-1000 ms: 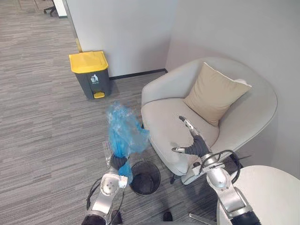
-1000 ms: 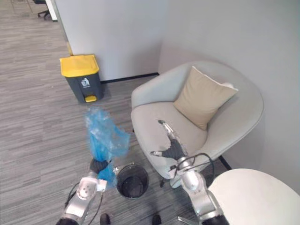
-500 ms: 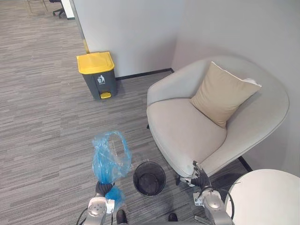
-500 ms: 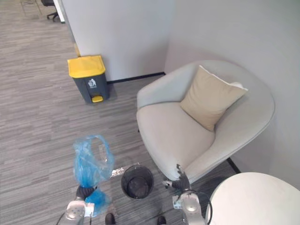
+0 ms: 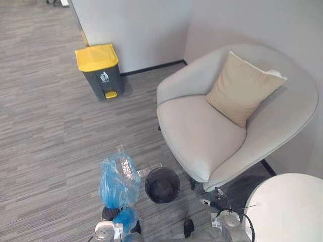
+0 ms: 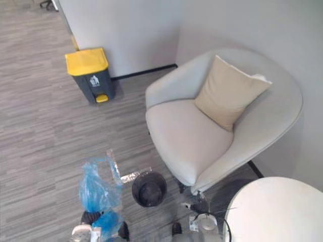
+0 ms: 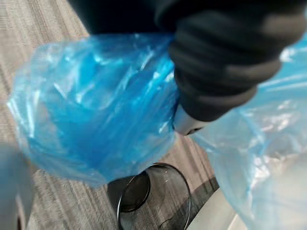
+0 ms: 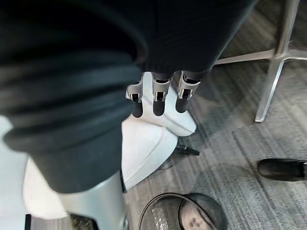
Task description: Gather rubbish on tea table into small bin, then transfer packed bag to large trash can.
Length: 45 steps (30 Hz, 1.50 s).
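Note:
A blue plastic bag [image 5: 117, 182] hangs bunched up just left of the small black mesh bin [image 5: 162, 184] on the carpet. My left hand [image 5: 107, 214] is above the bag with its fingers shut on the bag's neck [image 7: 144, 115]. Shiny clear tape is stuck on the carpet behind the bag's top. The large grey trash can [image 5: 97, 70] with a yellow lid stands closed by the far wall. My right hand [image 8: 157, 99] hangs low between the armchair and the white table, fingers straight and holding nothing.
A light grey armchair [image 5: 202, 136] with a tan cushion [image 5: 243, 88] stands right of the small bin. The round white tea table [image 5: 288, 207] is at the lower right, its metal legs [image 8: 277, 62] near my right hand. Open carpet lies between the bag and the large can.
My right hand has dropped from above the armchair seat to low beside the table. The bag in my left hand has come down nearer the floor. The camera has shifted.

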Motion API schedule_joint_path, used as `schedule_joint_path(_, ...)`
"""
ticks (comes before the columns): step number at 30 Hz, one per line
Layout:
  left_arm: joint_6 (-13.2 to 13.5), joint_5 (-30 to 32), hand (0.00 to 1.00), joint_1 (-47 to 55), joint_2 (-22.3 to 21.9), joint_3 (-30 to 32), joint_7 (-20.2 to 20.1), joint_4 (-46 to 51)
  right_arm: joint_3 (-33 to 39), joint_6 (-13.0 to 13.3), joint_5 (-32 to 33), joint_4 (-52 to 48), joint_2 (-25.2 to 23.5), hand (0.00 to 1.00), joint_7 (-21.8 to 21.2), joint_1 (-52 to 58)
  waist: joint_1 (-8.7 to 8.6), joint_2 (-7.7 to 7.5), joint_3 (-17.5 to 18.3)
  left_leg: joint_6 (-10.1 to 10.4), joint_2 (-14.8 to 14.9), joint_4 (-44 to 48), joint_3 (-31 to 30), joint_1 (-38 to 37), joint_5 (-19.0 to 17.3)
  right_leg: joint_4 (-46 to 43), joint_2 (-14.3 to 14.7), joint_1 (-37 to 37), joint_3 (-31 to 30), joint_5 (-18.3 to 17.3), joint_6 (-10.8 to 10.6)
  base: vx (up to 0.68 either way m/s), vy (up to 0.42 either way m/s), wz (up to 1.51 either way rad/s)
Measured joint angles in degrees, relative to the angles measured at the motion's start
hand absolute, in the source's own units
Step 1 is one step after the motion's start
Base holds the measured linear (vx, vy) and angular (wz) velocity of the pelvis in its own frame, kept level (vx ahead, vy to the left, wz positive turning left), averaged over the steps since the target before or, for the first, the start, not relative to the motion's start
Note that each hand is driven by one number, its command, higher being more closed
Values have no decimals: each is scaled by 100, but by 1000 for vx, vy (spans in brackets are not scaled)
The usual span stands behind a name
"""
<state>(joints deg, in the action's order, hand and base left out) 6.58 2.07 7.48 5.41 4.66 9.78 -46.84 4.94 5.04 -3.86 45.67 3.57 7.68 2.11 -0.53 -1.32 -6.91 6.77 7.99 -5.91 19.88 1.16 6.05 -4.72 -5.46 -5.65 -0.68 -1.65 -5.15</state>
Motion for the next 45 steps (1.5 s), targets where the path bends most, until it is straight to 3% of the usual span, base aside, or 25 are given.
schedule_joint_path(3,-2,0,100,-188,-6,-12,3,4,-90,-44,-2,-266,-157,0,38,27,40,-121,-149,-117,64,587,116,302,-236,-506,-55,-372,27,5,-4,-116,9,-26)
schedule_joint_path(5,-1,1,100,-278,-118,-9,3,21,-99,-58,-1,-299,-142,0,45,11,52,-50,-154,-285,209,939,137,517,-433,-618,-63,-456,-1,70,-107,-133,-7,-9)
schedule_joint_path(6,13,3,100,-303,-189,46,5,81,-105,-103,-2,-444,-191,0,71,59,67,24,-240,-299,270,1068,137,582,-452,-1964,-109,-712,159,-527,18,-89,-60,22)
schedule_joint_path(7,11,4,100,-234,-169,39,4,171,-118,-105,-3,-475,-273,0,83,103,61,-40,-217,-315,237,1208,27,587,-471,-3378,-235,-827,250,-941,-35,-82,-74,29)
schedule_joint_path(9,5,4,100,-138,-142,53,10,216,-169,-99,-4,-474,-332,0,84,107,111,-140,-147,-319,222,1325,-45,669,-463,-4037,-301,-751,245,-1068,-69,-92,-175,30)
schedule_joint_path(10,-8,4,100,-62,-118,101,8,241,-306,-93,-12,-471,-315,0,84,83,146,-282,-87,-260,194,1551,-117,865,-415,-3777,-283,-594,307,-1255,-178,-140,-192,18)
schedule_joint_path(12,-31,1,100,-2,-282,116,11,250,-299,-95,-23,-492,-300,0,94,-35,292,-102,-60,-289,293,1571,-257,1015,-351,-3234,-101,-478,380,-1309,-187,-126,-98,-16)
schedule_joint_path(13,-4,-2,100,70,-411,102,8,337,-296,-92,-23,-495,-247,0,138,-48,427,-29,-24,-273,341,1517,-273,1126,-206,-2589,29,-245,402,-1540,-43,-136,-74,-31)
schedule_joint_path(14,6,-4,100,64,-414,87,15,333,-304,-92,-21,-475,-207,0,146,-118,435,-32,-27,-166,332,1474,-269,1242,-79,-2276,30,-206,455,-1698,138,-256,-133,-9)
schedule_joint_path(15,-2,-4,100,-55,-431,26,15,255,-330,-95,-22,-429,-134,0,146,-247,397,101,-113,-177,348,1313,-352,1346,109,-2061,85,-221,560,-1770,314,-184,-95,20)
schedule_joint_path(18,-3,-8,100,-3,-495,-189,13,239,-305,-108,-31,-430,-86,0,204,-113,345,309,-181,-119,372,867,-577,1248,369,-2104,177,-203,895,-1717,395,-295,-73,45)
schedule_joint_path(20,-2,-7,100,12,-490,-191,12,249,-289,-114,-44,-439,-107,0,223,-99,334,289,-185,42,342,799,-578,1312,-40,-1942,58,-187,1114,-1618,504,-169,16,47)
schedule_joint_path(21,2,-7,100,-34,-483,-189,11,277,-272,-106,-45,-440,-124,0,246,-128,335,170,-234,-74,306,1023,-557,1442,-159,-1834,-33,-214,1181,-1514,539,-193,64,62)
schedule_joint_path(23,4,-6,100,-108,-442,-237,9,271,-163,-106,-46,-434,-116,0,253,-139,332,135,-240,-316,178,2147,-477,1687,-229,-1733,-286,-224,1396,-1379,507,-135,29,55)
schedule_joint_path(24,5,-6,100,-133,-438,-287,10,267,-108,-106,-45,-431,-94,0,255,-99,294,106,-228,-440,254,3022,-143,1663,-707,-1638,-401,-220,1590,-1256,486,-43,101,64)
schedule_joint_path(25,5,-2,100,-125,-431,-372,6,222,-66,-106,-45,-424,-67,0,257,-89,242,222,-147,-482,484,3477,318,1579,-1248,-1505,-434,-201,1771,-1150,406,-28,145,74)
schedule_joint_path(26,2,0,100,-145,-432,-400,1,153,-52,-108,-44,-423,-53,0,257,-91,197,273,-119,-501,576,3461,572,1509,-1406,-1469,-457,-199,1864,-1107,349,43,206,93)
schedule_joint_path(27,-12,6,100,-247,-402,-408,0,80,-19,-110,-41,-393,-23,0,252,-140,94,339,-90,-484,480,3048,929,1420,-1430,-1352,-503,-175,2041,-1001,192,46,161,72)
schedule_joint_path(30,-48,29,100,-262,-203,-428,2,4,7,-110,-43,-305,-200,0,245,-160,86,174,-113,-615,104,2373,901,1142,-1261,-651,-532,207,2223,-609,26,12,176,44)
schedule_joint_path(33,-70,71,100,-177,-99,-456,6,5,11,-107,-48,-163,-171,0,249,-308,88,166,-112,-685,-123,2191,883,1009,-1217,-302,-619,417,2213,-415,-88,-54,145,12)
schedule_joint_path(38,-76,190,100,-120,50,-448,6,-147,7,-141,-62,99,-173,0,248,-434,103,158,-124,-879,-285,1995,764,1068,-1111,-216,-699,366,2255,-420,-169,-90,74,10)
schedule_joint_path(42,-77,229,100,-42,65,-390,3,-135,11,-170,-65,174,-87,0,251,-390,82,68,-181,-1039,-457,2668,575,1321,-1712,-1180,-1119,184,2303,-1007,-476,0,109,24)
schedule_joint_path(43,-77,235,100,-34,98,-395,7,-110,8,-170,-64,186,-91,0,251,-376,76,23,-188,-1044,-523,2726,516,1349,-1794,-1384,-1223,179,2321,-1071,-438,75,90,65)
schedule_joint_path(44,-78,235,100,-44,147,-415,6,-85,11,-170,-64,186,-73,0,250,-357,-6,-57,-193,-1151,-707,2733,340,1332,-1912,-1968,-1369,28,2171,-1099,-85,125,131,75)
schedule_joint_path(45,-83,235,100,-67,144,-431,6,-98,3,-169,-64,194,-77,0,246,-387,-47,-5,-267,-1224,-749,2712,164,1279,-1954,-2953,-1416,-524,1708,-960,237,131,127,81)
